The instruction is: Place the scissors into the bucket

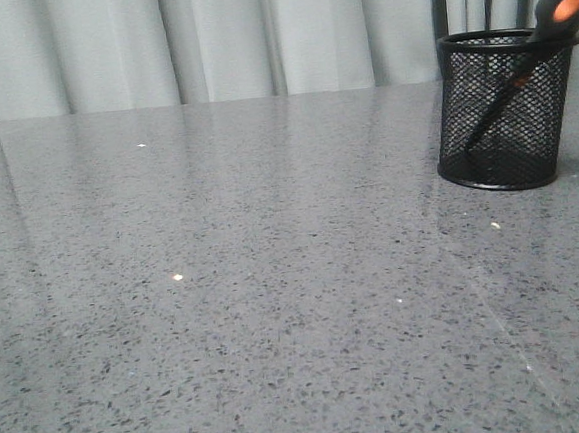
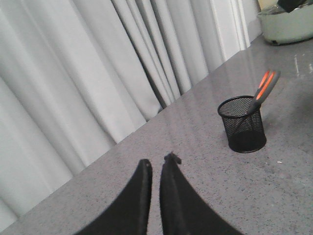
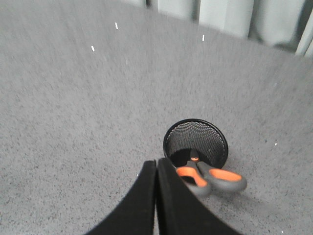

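At the far right of the front view, the stiff, light scissors (image 1: 564, 4) lean blades-down inside the mesh bucket (image 1: 503, 119), best taken by their handles, both arms' jaws pressed together, empty.

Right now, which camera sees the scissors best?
The left wrist view: the scissors' handles show clear from the side, leaning out over the rim of the bucket. The right wrist view looks down on the handles, partly behind that gripper's fingers. The front view crops the handles and shows the blades only through the mesh.
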Available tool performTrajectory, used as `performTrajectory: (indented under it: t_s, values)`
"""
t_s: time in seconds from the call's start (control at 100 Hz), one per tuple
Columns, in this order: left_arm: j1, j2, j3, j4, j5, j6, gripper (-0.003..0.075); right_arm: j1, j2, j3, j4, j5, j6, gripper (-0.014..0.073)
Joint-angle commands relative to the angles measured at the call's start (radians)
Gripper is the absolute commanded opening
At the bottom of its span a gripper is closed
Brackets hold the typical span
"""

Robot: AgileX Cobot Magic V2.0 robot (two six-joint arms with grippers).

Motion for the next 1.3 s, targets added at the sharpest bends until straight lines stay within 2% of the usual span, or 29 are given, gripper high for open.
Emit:
performTrajectory:
  t_s: [0.0, 0.08, 0.2, 0.41, 0.55, 1.29]
  values:
    - [0.002, -0.049, 0.093, 0.014, -0.195, -0.019, -0.0017, -0.004, -0.193, 0.16, 0.02, -0.201, -0.025, -0.0052]
    - [0.002, -0.1, 0.209, -0.004, -0.284, -0.019, -0.002, -0.004, -0.368, 0.371, 0.018, -0.343, -0.025, -0.0053]
    - [0.002, -0.135, 0.329, -0.042, -0.356, -0.019, -0.002, -0.004, -0.63, 0.602, 0.018, -0.43, -0.025, -0.0053]
    - [0.002, -0.141, 0.404, -0.064, -0.376, -0.019, -0.002, -0.004, -0.935, 0.785, 0.01, -0.601, -0.025, -0.0055]
    - [0.002, -0.141, 0.404, -0.064, -0.376, -0.019, -0.002, -0.004, -0.93, 0.796, 0.01, -0.564, -0.025, -0.0055]
    - [0.002, -0.141, 0.406, -0.064, -0.378, -0.019, -0.002, -0.004, -0.932, 0.8, 0.023, -0.557, -0.025, -0.0055]
